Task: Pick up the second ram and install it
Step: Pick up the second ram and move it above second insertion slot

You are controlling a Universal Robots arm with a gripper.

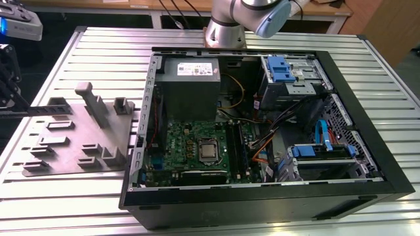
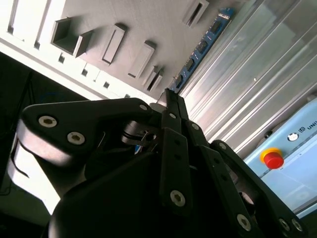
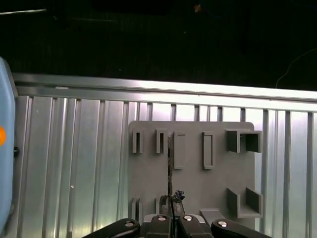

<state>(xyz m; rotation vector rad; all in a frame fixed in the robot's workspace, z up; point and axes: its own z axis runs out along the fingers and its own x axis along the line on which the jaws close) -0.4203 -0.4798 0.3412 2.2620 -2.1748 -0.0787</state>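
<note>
Second wrist view: finds the jaws clenched on the near end of the second ram (image 2: pixel 200 47), black links drawn tight together with the board pinched between. Carries the ram pointing straight ahead of the jaws, a row of dark chips along its blue-green face. Puts its far tip close to one raised slot of the grey holder tray (image 2: pixel 163 29), beneath and ahead of the jaws. Cannot tell contact from a gap at that tip. Takes in a red push button (image 2: pixel 273 159) on a yellow collar, off to one side of the jaws, beyond the ribbed metal tabletop (image 2: pixel 257 64).

First wrist view: looks along the same ram (image 3: pixel 170 163) edge-on, a thin dark line running forward from the jaws over the tray (image 3: pixel 218 183), between two of the upright slot frames. Shows the tabletop (image 3: pixel 74 163) stretching out to both sides of the jaws and ahead as far as a bright rail.

Exterior view: catches the ram (image 1: pixel 49 110) as a dark level bar across the part of the tray (image 1: pixel 72 142) nearest the jaws. Places the open black computer case (image 1: pixel 262 201) farther ahead of the jaws, past the tray, with the green motherboard (image 1: pixel 180 142) lying flat inside, well apart from the ram.
</note>
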